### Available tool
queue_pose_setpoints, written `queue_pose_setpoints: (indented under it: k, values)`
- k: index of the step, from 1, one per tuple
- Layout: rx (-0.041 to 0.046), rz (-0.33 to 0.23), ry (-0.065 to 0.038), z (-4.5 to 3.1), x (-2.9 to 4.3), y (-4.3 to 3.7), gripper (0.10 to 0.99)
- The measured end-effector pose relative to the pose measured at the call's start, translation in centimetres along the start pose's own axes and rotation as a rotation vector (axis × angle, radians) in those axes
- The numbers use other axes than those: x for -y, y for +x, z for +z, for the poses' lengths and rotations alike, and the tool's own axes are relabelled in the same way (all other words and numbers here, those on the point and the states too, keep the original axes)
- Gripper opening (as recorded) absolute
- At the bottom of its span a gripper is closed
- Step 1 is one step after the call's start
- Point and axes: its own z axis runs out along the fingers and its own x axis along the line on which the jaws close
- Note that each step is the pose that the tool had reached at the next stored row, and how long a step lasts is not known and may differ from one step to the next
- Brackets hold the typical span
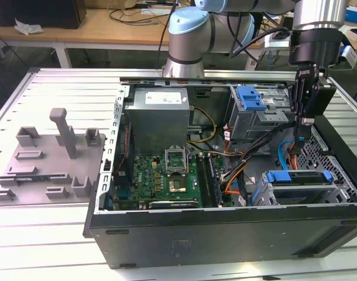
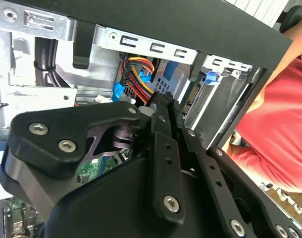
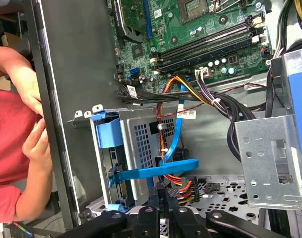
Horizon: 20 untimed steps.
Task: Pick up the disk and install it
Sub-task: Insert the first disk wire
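Fingers [image 1: 302, 136] were shut, gripping something amid the cables. I hung above the disk [image 1: 298, 177]; its long axis ran across the exterior view.

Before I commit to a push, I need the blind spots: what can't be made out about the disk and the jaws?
Disk: exterior view, the drive cage walls hide all but its blue top edge; seating depth unclear.
Gripper contact: first wrist view, the jaws end at a blue strip amid cables; just what they grip, cannot tell.
Cage interior: second wrist view, the gripper's own body blocks most of it.
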Motion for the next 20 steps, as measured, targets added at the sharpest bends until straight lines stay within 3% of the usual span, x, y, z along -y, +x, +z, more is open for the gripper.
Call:
queue_pose_setpoints:
  k: [5, 8, 10, 12, 13, 14, 16, 17, 20]
  values:
    - [0.0032, 0.0, -0.001, 0.06, 0.14, 0.81, 0.169]
    - [0.0191, 0.0, -0.004, 0.38, 0.23, 1.41, 0.169]
    - [0.05, -0.001, -0.009, 0.37, 0.3, 1.91, 0.169]
    - [0.0659, -0.002, -0.012, 0.3, 0.34, 2.23, 0.169]
    - [0.0954, -0.003, -0.017, 0.19, 0.37, 2.69, 0.169]
    - [0.1143, -0.004, -0.02, 0.14, 0.37, 2.92, 0.169]
    - [0.1421, -0.006, -0.025, 0.02, 0.41, 3.26, 0.169]
    - [0.1528, -0.006, -0.026, 0.02, 0.44, 3.46, 0.169]
    - [0.1658, -0.007, -0.029, 0.46, 0.59, 4.24, 0.169]
